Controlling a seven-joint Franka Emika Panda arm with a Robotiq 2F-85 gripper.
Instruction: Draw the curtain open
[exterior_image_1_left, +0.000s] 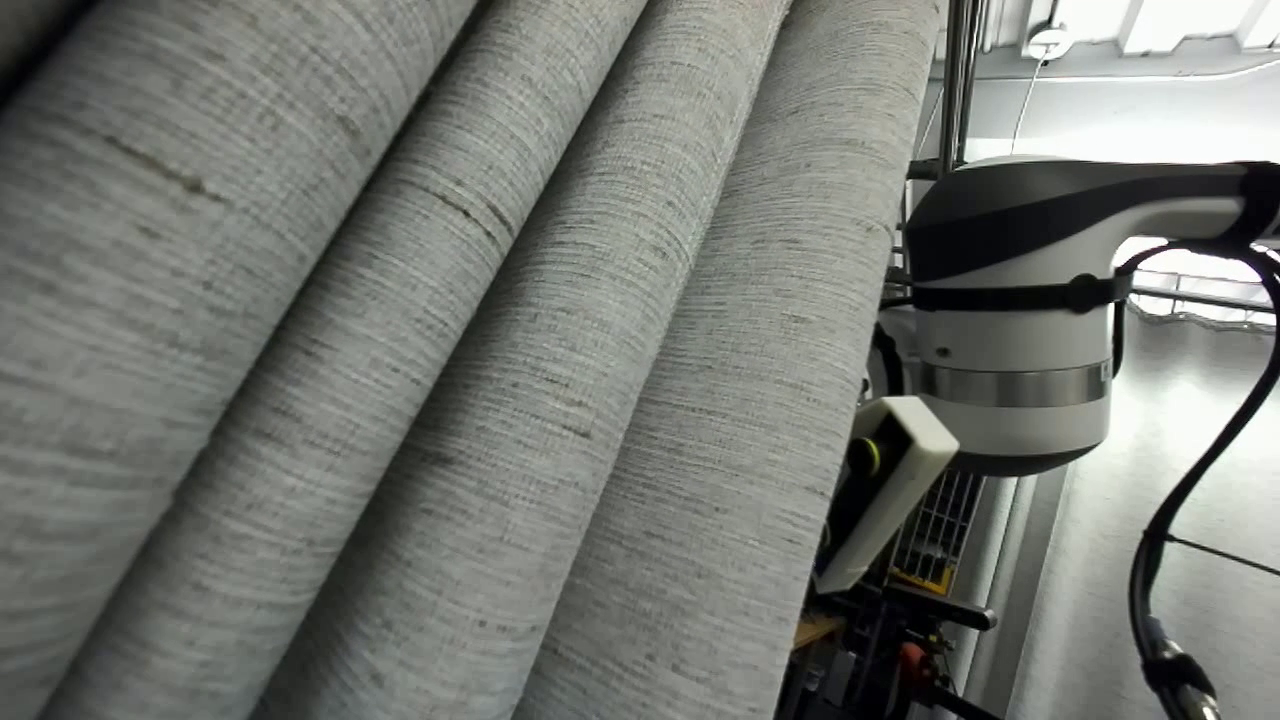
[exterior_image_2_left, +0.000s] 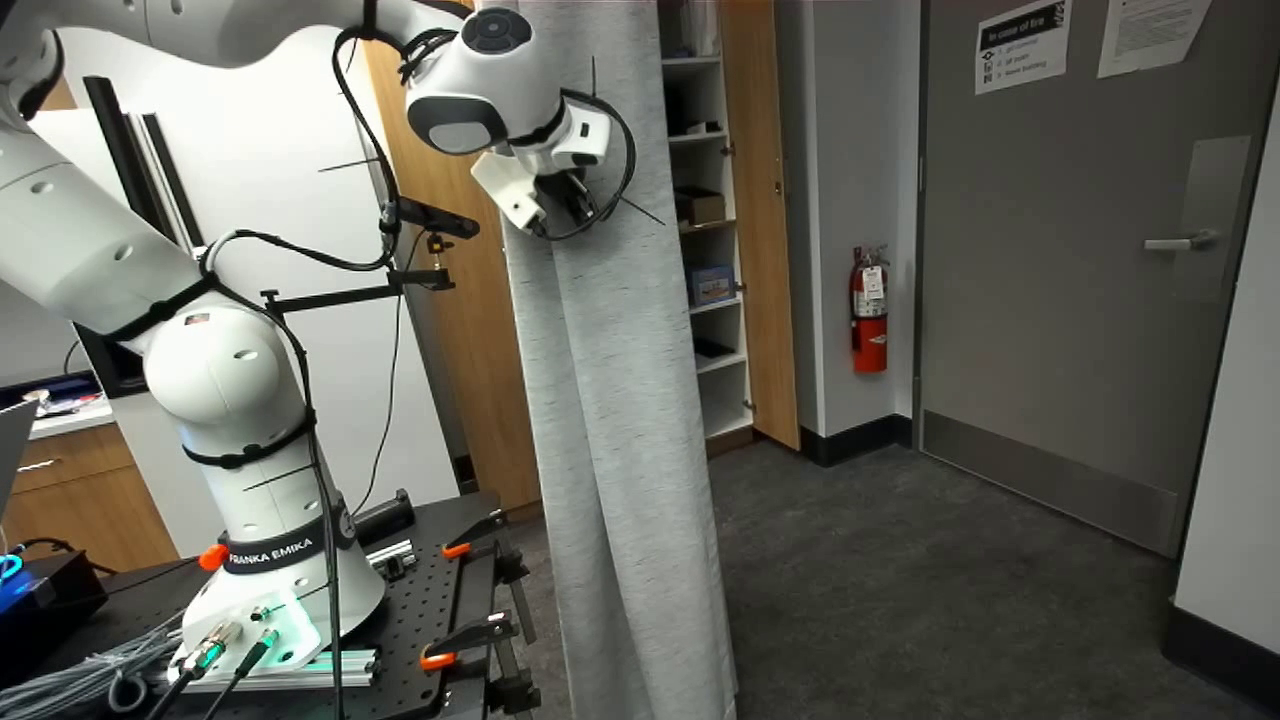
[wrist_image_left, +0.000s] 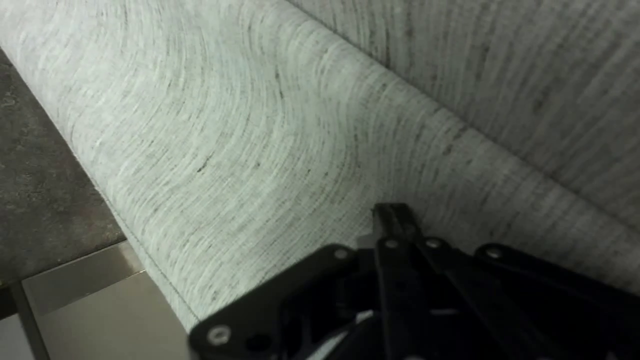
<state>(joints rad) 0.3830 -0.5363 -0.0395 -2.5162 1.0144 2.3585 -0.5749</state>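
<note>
Currently, pleated light-grey woven curtain (exterior_image_2_left: 630, 420): hangs just beyond the clamped edge of your black perforated worktop (exterior_image_2_left: 424, 556).
Black two-fingered claw (wrist_image_left: 392, 214): you have it closed at the curtain; whether fabric is pinched inside, you cannot tell.
White jointed arm (exterior_image_2_left: 225, 385): stands on your worktop, its wrist out past that edge.

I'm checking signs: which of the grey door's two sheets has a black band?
The sheet nearer the extinguisher: a black band crosses it; the other sheet shows none in view.
</note>
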